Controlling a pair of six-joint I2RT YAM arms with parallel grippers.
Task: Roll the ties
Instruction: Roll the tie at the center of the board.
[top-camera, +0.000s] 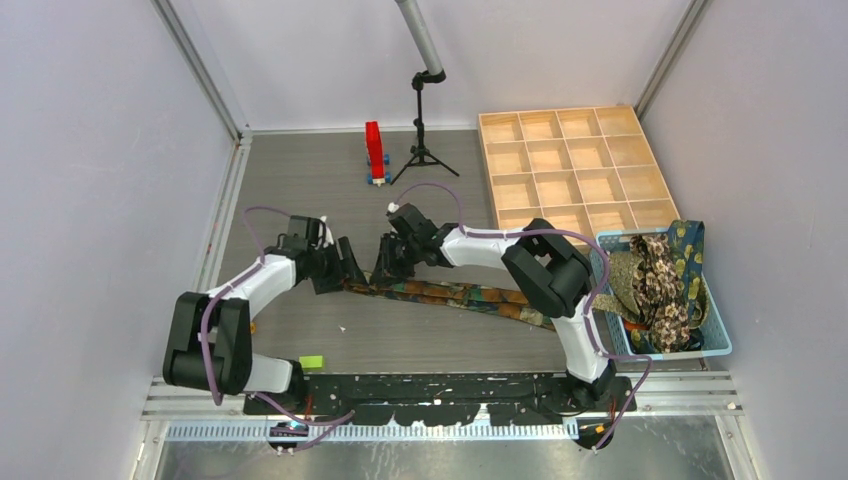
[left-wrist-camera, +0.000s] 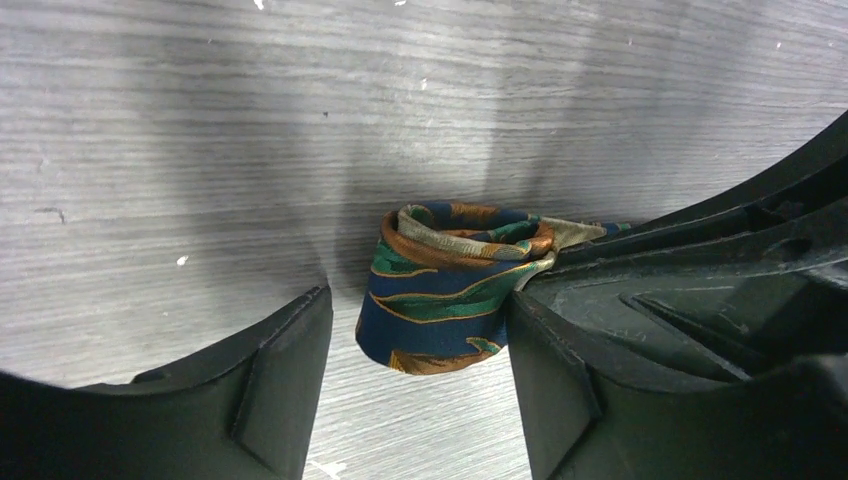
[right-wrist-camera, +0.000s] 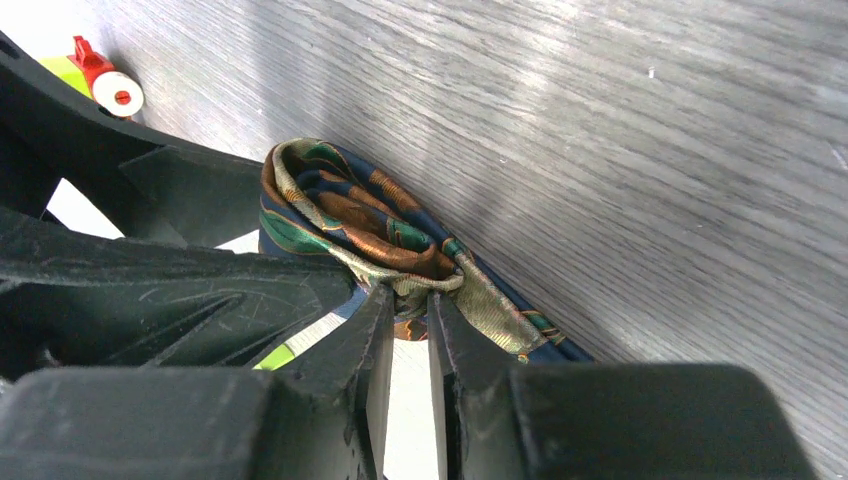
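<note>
Right gripper (right-wrist-camera: 408, 300) has its fingers drawn nearly together, pinching a fold of the navy tie (right-wrist-camera: 350, 215) where the coil meets the loose tail. The left gripper (left-wrist-camera: 415, 300) stands wide apart around the same coil, one finger (left-wrist-camera: 560, 400) touching the roll and the other (left-wrist-camera: 285, 370) a little clear of it. On the grey wood-grain table (top-camera: 300, 180), the tie's rolled end sits near the middle between the two grippers, and its unrolled length runs flat toward the right arm's base. At the far right lies a wooden compartment tray (top-camera: 570, 165). Nearer than that is a light blue basket (top-camera: 700, 350) heaped with other ties (top-camera: 660, 285). A black tripod stand (top-camera: 421, 150), a red upright object (top-camera: 374, 150) and a small green piece (top-camera: 311, 362) sit well apart from the roll.
</note>
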